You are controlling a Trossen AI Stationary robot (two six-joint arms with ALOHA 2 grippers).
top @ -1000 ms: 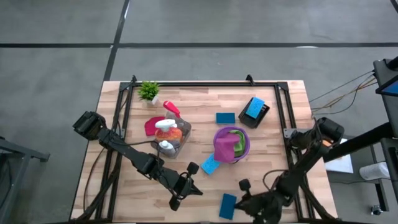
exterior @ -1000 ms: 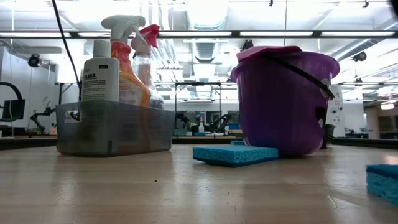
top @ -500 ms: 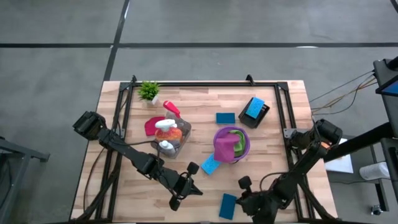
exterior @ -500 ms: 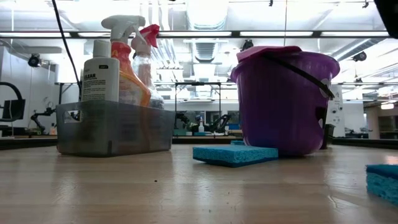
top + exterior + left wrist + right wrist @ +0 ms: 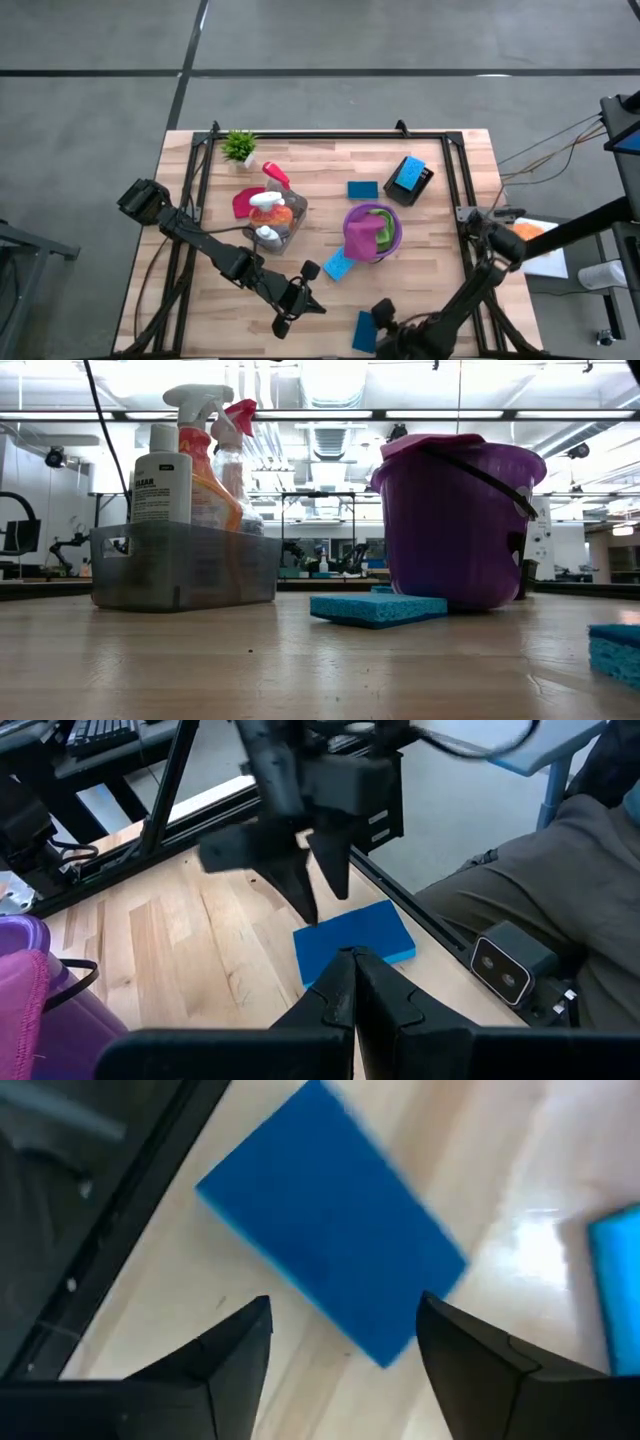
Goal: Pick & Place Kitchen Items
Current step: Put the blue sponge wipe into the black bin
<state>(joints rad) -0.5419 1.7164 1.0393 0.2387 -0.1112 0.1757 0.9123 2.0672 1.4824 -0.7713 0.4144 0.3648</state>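
A blue sponge lies flat near the table's front edge. My right gripper stands open just above it, pointing steeply down, and the left wrist view shows its fingers over the sponge's far end. My left gripper waits shut, to the left of that sponge. A second sponge lies beside the purple bucket, which holds green and magenta cloths. The orange spray bottle and smaller bottles stand in a clear bin.
A third sponge lies farther back, and another sits in a black holder at the far right. A red cloth lies beside the bin, and a small plant stands at the far left. A black frame rail runs along the table's sides.
My right gripper has gone down over the blue sponge at the front, and has tipped to point more steeply down. The sponge has stayed where it was.
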